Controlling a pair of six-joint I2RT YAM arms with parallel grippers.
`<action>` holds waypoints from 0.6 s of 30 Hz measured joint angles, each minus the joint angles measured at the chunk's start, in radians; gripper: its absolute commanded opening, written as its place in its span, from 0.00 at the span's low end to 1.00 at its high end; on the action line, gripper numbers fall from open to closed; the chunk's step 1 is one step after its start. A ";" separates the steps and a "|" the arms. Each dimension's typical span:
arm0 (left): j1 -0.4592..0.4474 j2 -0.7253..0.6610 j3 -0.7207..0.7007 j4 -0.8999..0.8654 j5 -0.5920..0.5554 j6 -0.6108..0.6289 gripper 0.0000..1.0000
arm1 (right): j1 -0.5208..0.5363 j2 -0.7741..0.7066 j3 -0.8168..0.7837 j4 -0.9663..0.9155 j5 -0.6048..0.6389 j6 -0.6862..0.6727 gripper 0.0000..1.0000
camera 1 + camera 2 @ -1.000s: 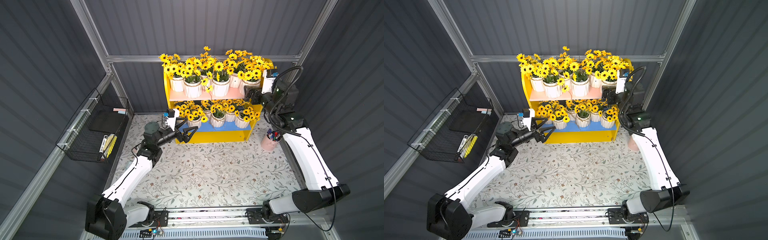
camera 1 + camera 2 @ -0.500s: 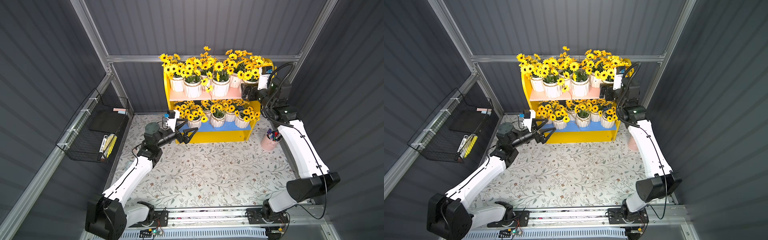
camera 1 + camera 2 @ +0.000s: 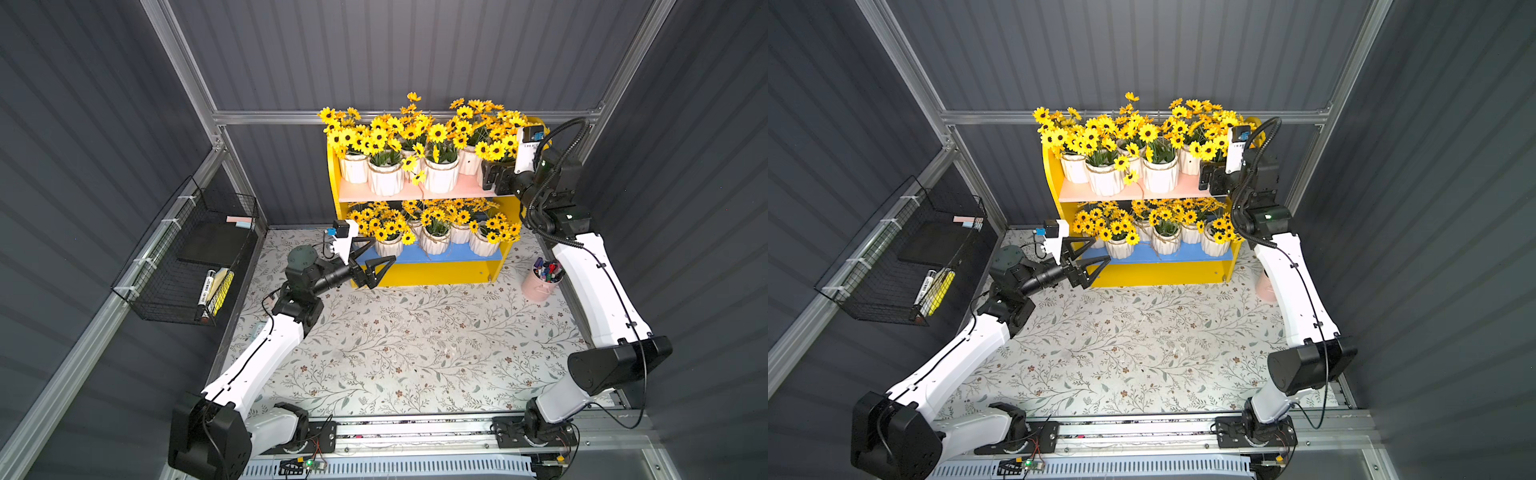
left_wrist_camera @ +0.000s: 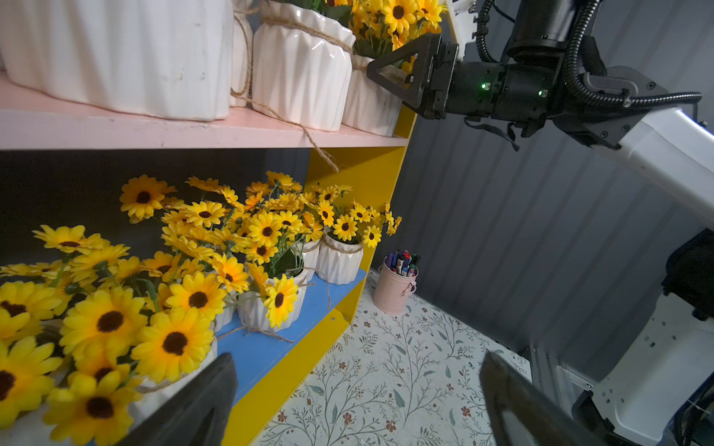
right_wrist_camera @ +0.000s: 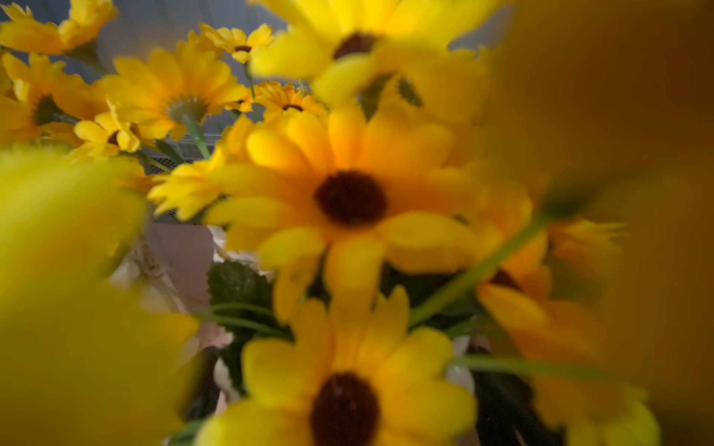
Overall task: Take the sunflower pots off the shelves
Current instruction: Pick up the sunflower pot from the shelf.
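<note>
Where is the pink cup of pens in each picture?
In a top view: the pink cup stands beside the shelves' yellow side panel.
In a top view: the cup is mostly hidden behind the right arm.
Left wrist: the cup is beside the same panel.
Right wrist: not in it.
Landmark: that yellow panel.

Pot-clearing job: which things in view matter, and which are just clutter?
In the job:
- sunflower pots, on both tiers
- shelves
- left gripper, open by the lower tier
- right gripper, open at the upper tier's end pot

Just lying about:
- pink cup of pens
- black wire basket on the side wall
- floral mat
</note>
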 measured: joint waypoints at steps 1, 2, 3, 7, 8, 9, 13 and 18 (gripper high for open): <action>0.000 -0.001 -0.002 0.000 0.002 0.001 0.99 | 0.000 0.004 0.001 0.000 -0.002 0.000 0.99; 0.000 -0.001 -0.003 0.000 0.003 0.003 1.00 | -0.002 0.008 0.001 -0.002 -0.004 -0.001 0.99; 0.000 -0.002 -0.005 0.000 0.003 0.003 1.00 | -0.005 0.013 0.001 -0.004 -0.008 -0.001 0.99; 0.000 -0.002 -0.010 0.000 0.007 0.005 1.00 | -0.010 0.018 0.003 -0.002 -0.020 -0.003 0.99; 0.000 -0.002 -0.010 0.000 0.009 0.006 0.99 | -0.011 0.018 0.004 -0.002 -0.023 -0.003 0.99; 0.000 -0.002 -0.012 0.000 0.010 0.007 0.99 | -0.011 0.020 0.007 -0.004 -0.026 -0.003 0.99; 0.000 -0.002 -0.013 0.000 0.014 0.007 0.99 | -0.015 0.023 0.009 -0.003 -0.036 -0.007 0.99; 0.000 -0.002 -0.014 0.000 0.019 0.011 0.99 | -0.017 0.023 0.008 -0.001 -0.048 -0.014 0.97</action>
